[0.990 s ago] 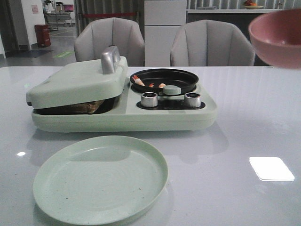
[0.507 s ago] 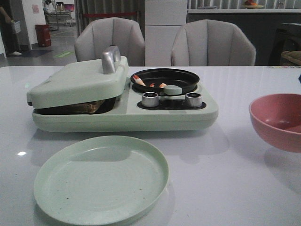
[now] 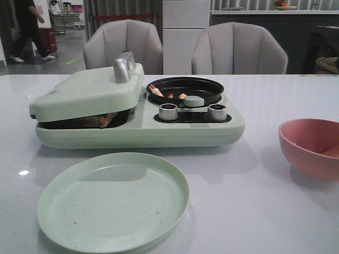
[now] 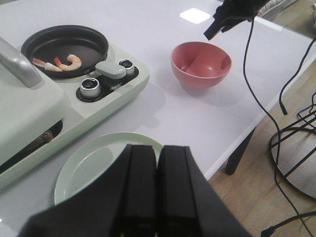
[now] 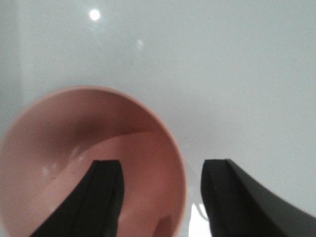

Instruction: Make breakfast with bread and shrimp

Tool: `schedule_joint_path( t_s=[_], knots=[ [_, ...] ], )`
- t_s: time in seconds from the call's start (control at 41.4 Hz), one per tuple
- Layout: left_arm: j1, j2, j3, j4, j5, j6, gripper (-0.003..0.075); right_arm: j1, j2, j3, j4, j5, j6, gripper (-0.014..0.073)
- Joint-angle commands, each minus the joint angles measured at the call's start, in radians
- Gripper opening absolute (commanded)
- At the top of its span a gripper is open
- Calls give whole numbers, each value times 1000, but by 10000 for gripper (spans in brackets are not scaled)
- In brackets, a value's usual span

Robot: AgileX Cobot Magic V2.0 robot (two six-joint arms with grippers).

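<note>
A brown crust edge of the bread [image 3: 98, 120] shows under the nearly shut lid [image 3: 87, 90] of the pale green breakfast maker; the rest of the bread is hidden. Curled orange-and-white shrimp [image 3: 168, 95] [image 4: 68, 60] lie in the maker's round black pan [image 3: 185, 89]. My left gripper [image 4: 158, 153] is shut with nothing in it, above the near rim of the green plate [image 4: 91, 158]. My right gripper [image 5: 163, 168] is open astride the rim of a pink bowl [image 5: 74, 148], one finger inside and one outside. Neither gripper shows in the front view.
The pink bowl [image 3: 312, 147] stands on the white table at the right. A pale green plate [image 3: 113, 201] lies in front of the maker. Two metal knobs [image 3: 168, 111] sit below the pan. The table's edge [image 4: 247, 133] is close beside the bowl. Two grey chairs [image 3: 239, 48] stand behind.
The pink bowl has come down from high at the upper right onto the table at the right. The maker, the plate and the shrimp have not moved.
</note>
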Motion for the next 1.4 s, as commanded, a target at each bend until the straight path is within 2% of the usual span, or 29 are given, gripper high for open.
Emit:
schedule_joint_path(
  t_s=[0.0, 0.314, 0.411, 0.531, 0.676, 1.063, 1.111, 1.328, 1.377],
  knots=[
    [-8, -2, -31, -36, -57, -2, 98, 73, -146, -22, -11, -11, -37, 451],
    [-8, -2, -31, -39, -57, -2, 98, 398, -424, 62, -24, 121, -38, 388],
    [-8, -2, -31, -39, -57, -2, 98, 452, -479, 88, -43, 195, -24, 388],
    [-8, -2, -31, -39, -57, -2, 98, 452, -535, 107, -141, 343, 129, 388],
    [-8, -2, -31, -39, -57, -2, 98, 452, -630, 162, -264, 402, 287, 388],
    [-8, 2, -31, -39, -63, -2, 98, 452, -975, 326, -252, 321, 282, 383],
    [-8, 2, -31, -39, -63, -2, 98, 452, -1000, 334, -252, 321, 281, 352],
    [-8, 2, -31, -39, -63, -2, 98, 452, -1060, 338, -252, 324, 281, 29],
    [-8, 2, -31, -39, -63, -2, 98, 452, -1060, 338, -252, 324, 281, 42]
  ],
)
